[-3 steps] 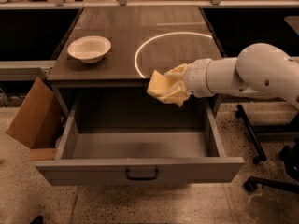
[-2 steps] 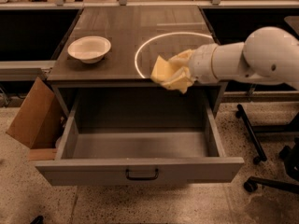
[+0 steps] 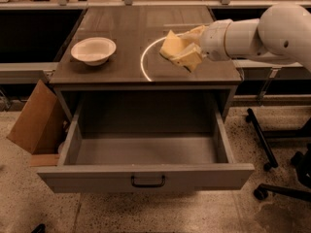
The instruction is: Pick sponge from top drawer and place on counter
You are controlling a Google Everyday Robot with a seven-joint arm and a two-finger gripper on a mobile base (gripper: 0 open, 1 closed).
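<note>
The pale yellow sponge (image 3: 173, 48) is held in my gripper (image 3: 187, 50) above the right half of the counter (image 3: 121, 28), over the bright circular arc (image 3: 144, 64). My white arm comes in from the right. The gripper is starting to open around the sponge, which hides most of the fingers. The top drawer (image 3: 146, 176) is pulled fully open below the counter and its inside looks empty. Its dark handle (image 3: 147, 181) sits at the centre of the front panel.
A white bowl (image 3: 93, 50) stands on the left of the counter. A brown cardboard box (image 3: 35, 125) leans against the cabinet's left side. Office chair bases (image 3: 272, 154) stand on the floor to the right. Desks run along the back.
My gripper has lifted the sponge from in front of the counter's edge, above the open drawer, up and back over the counter by the arc.
</note>
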